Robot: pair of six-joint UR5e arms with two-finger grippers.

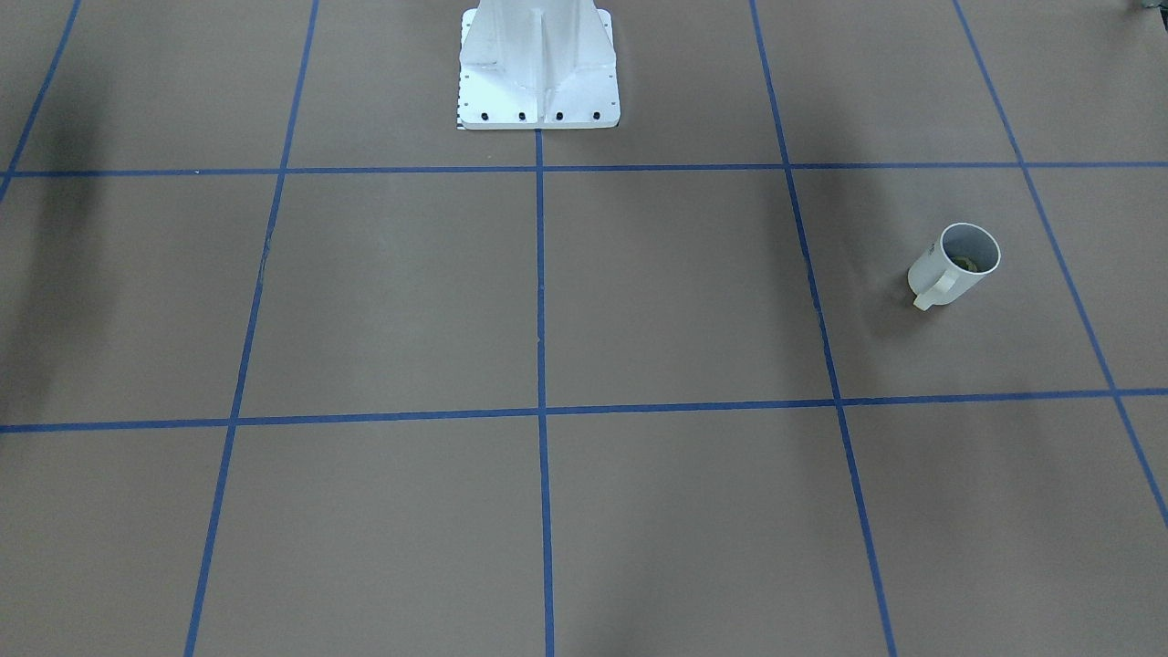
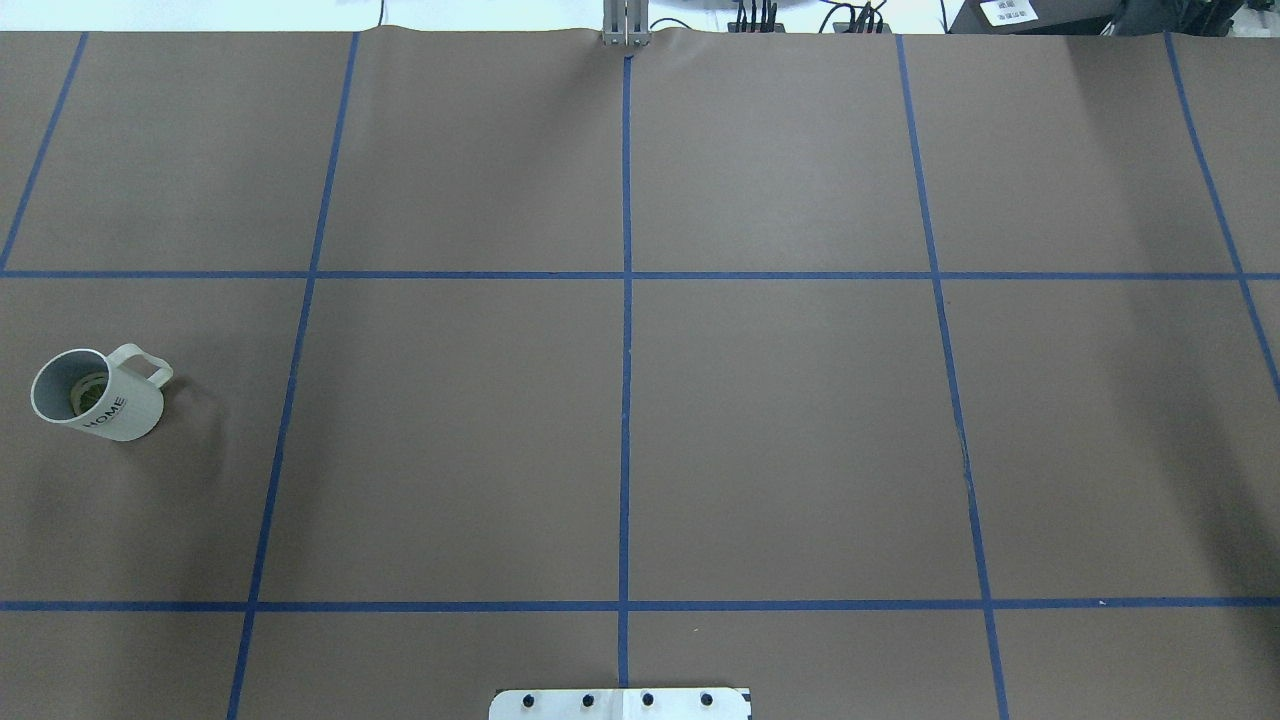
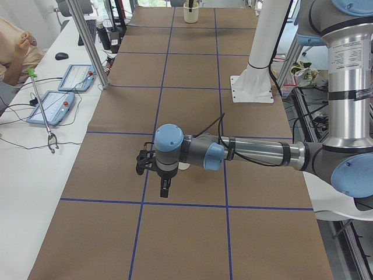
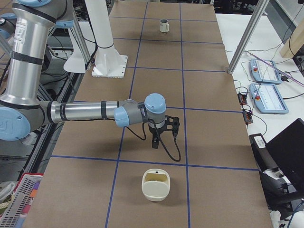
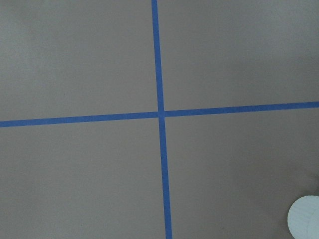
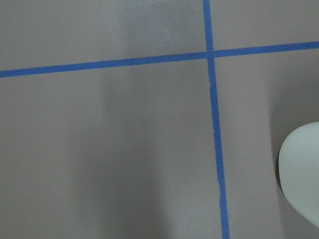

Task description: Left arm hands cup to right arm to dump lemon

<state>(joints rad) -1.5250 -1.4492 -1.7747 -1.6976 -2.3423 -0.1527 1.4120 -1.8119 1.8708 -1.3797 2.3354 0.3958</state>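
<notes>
Left arm (image 3: 256, 154) is nearest in the left-side view, stretched level above the brown-papered table (image 2: 800, 440) with its blue tape grid. Left gripper (image 3: 150, 169) hangs off the wrist with nothing visible in it. Whether the fingers are wide or narrow, cannot tell from this angle. Right arm (image 4: 85, 111) is in a mirrored pose in the right-side view, and right gripper (image 4: 164, 130) is also carrying nothing visible, finger spread likewise unreadable. Neither wrist camera shows any fingers, only paper, tape and a pale rounded edge at the right. White pedestal (image 1: 538, 68) is bolted at the robot's edge of the table. Cream tub (image 4: 156, 184) sits on the table below and just beyond the right gripper, well apart from the cup. Cup (image 2: 97, 395), a white mug lettered HOME, stands upright far out on the robot's left, handle turned away from the robot and toward table centre, untouched. Lemon (image 2: 88, 393), a yellow-green bit, lies inside at the bottom. Judged progress: nothing done yet. Pick-up by the left arm, hand-over and dumping by the right all remain.
</notes>
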